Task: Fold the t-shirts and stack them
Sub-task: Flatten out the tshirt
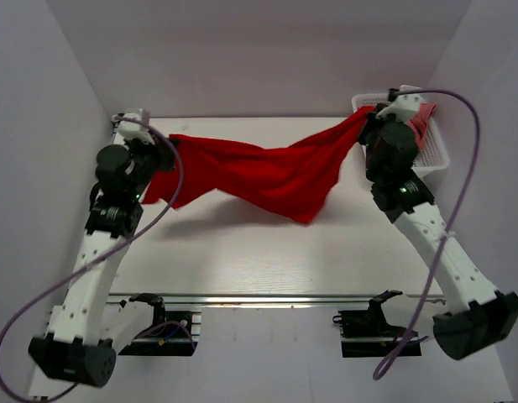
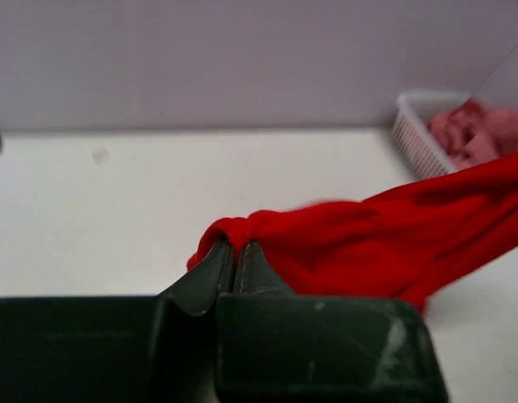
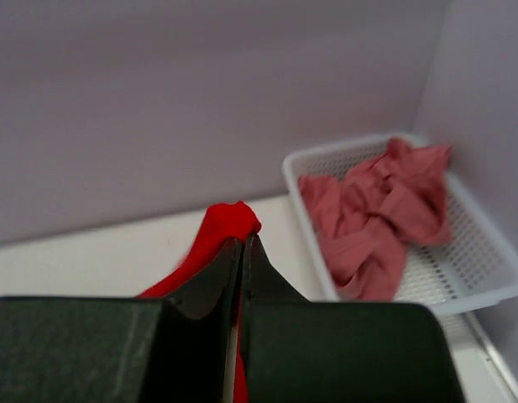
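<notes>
Left and right jaws tight on red t-shirt over white table, lilac walls

No legible text, labels, brands, numbers or signs in any view.
</notes>
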